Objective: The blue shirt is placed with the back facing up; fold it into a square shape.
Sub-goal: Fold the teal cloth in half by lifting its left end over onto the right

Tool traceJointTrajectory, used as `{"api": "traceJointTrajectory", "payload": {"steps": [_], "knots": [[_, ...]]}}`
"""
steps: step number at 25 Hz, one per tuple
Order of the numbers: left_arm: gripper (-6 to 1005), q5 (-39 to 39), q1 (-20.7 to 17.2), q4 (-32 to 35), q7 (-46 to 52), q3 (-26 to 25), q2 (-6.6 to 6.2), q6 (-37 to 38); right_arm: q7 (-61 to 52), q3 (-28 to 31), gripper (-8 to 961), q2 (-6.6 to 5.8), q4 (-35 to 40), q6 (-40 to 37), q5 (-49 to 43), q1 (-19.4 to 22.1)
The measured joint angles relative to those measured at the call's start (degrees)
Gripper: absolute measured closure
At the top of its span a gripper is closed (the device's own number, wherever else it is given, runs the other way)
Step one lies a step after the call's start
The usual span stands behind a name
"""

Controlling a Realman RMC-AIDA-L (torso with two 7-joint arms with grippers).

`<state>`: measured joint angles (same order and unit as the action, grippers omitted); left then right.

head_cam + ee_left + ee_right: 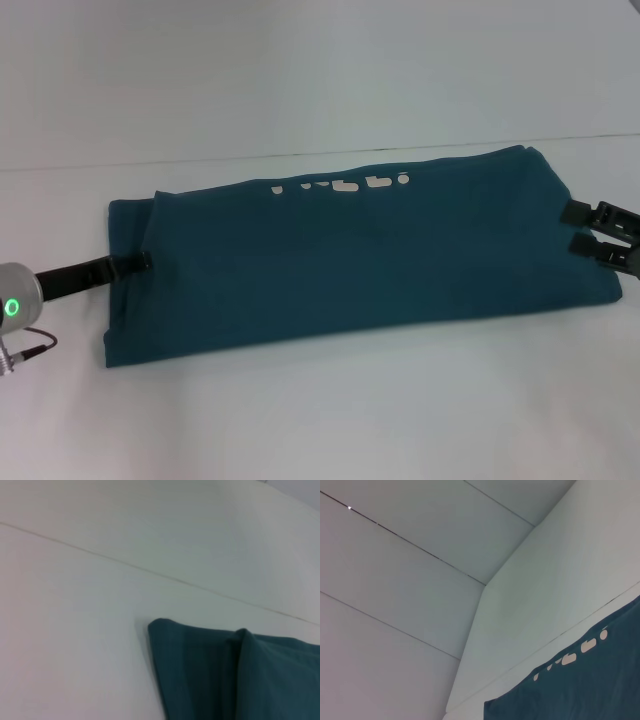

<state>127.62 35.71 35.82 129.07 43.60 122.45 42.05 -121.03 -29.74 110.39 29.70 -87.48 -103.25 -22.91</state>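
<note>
Presently the blue shirt (360,255) lies on the white table (330,410) as a long folded band running across the robot's front, its near edge a straight fold line and its far edge carrying a row of pale lettering fragments (345,187) that peek out along the fold.

At the band's left end, the left gripper (143,264) reaches in low from the robot's left side; its black fingers (100,270) lie flat against the cloth edge, and whether they are pinched on fabric cannot be told. A green indicator ring (12,307) glows on the wrist housing behind it.

At the right end, the right gripper (582,229) sits just at the shirt's edge, its two black fingers (578,212) spread with a visible gap between them, nothing seen held between.

The left wrist view shows one corner of the shirt (225,675) lying flat on the table, with a doubled layer.

Farther back, the right wrist view shows the shirt's lettered edge (580,680) and the white wall panels (410,580) beyond the table.
</note>
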Motion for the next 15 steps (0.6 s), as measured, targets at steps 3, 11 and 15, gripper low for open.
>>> {"api": "traceJointTrajectory", "payload": {"steps": [3, 11, 15], "knots": [[186, 0.0, 0.09, -0.41, -0.07, 0.0, -0.01, -0.35, 0.0, 0.11, 7, 0.0, 0.0, 0.04, 0.02, 0.02], [187, -0.09, 0.14, -1.46, -0.13, -0.12, 0.03, -0.72, 0.0, 0.13, 7, 0.0, 0.0, 0.09, 0.04, 0.13], [197, -0.31, 0.26, -1.61, -0.2, 0.48, 0.39, -0.5, 0.0, 0.13, 7, 0.0, 0.0, 0.12, 0.03, 0.15]]}}
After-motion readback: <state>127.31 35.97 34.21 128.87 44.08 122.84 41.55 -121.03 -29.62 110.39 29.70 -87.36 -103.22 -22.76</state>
